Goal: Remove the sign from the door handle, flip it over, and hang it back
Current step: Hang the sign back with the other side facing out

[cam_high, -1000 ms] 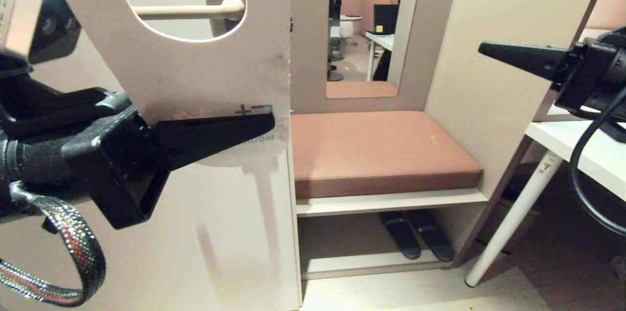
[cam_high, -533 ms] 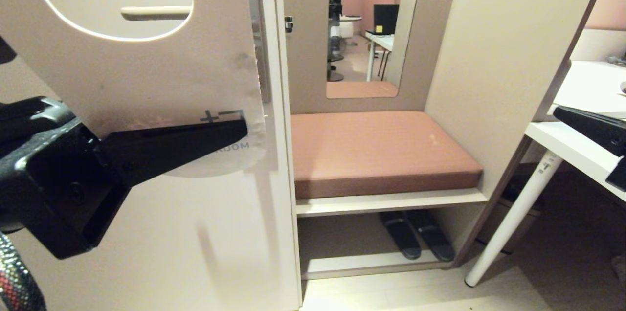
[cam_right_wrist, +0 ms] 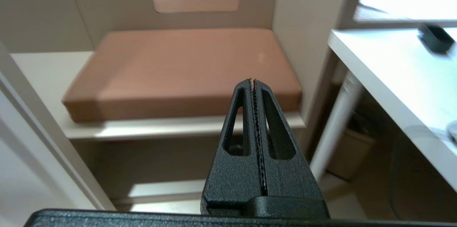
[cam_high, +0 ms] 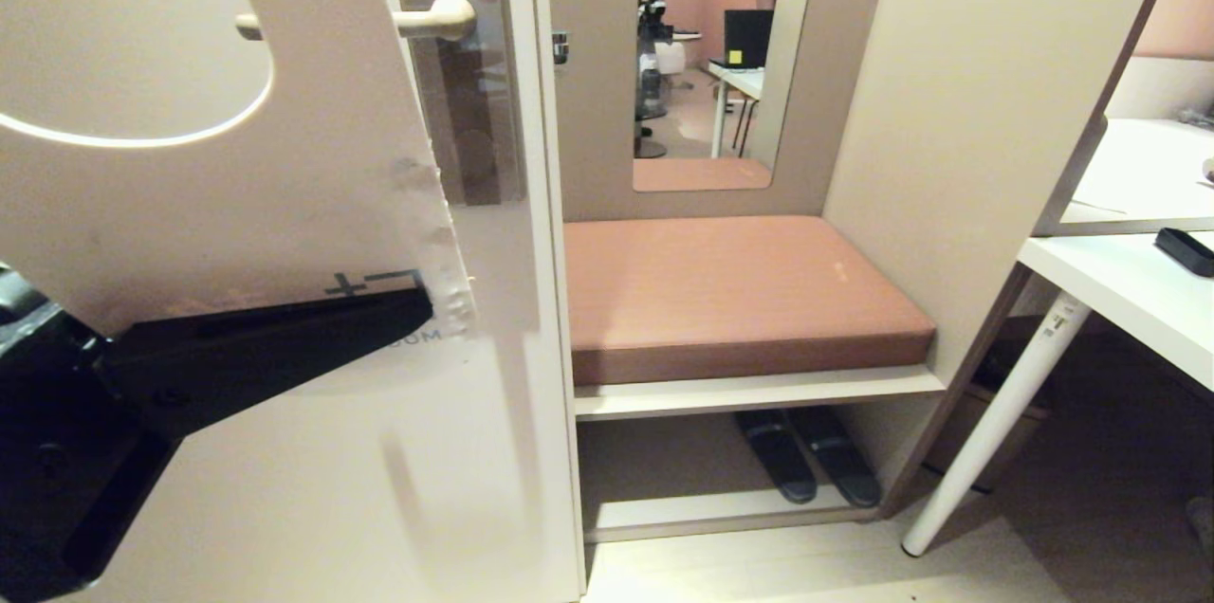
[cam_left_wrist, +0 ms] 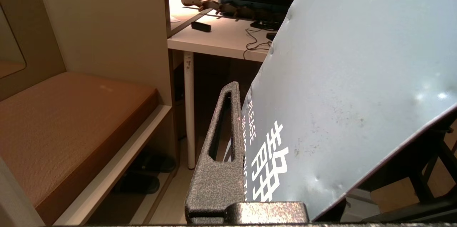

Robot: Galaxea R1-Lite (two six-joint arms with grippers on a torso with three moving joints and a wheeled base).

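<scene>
White sign (cam_high: 237,205) (off handle) in left end effector (cam_high: 285,347)

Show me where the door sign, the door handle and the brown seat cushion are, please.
sign (cam_high: 313,205), head view, its white face below the round hole.
door handle (cam_high: 438,18), head view, the lever's rounded end by the backplate.
seat cushion (cam_high: 730,290), head view, middle of its top.

Brown cushioned bench (cam_high: 740,295), white desk (cam_high: 1119,290)
</scene>
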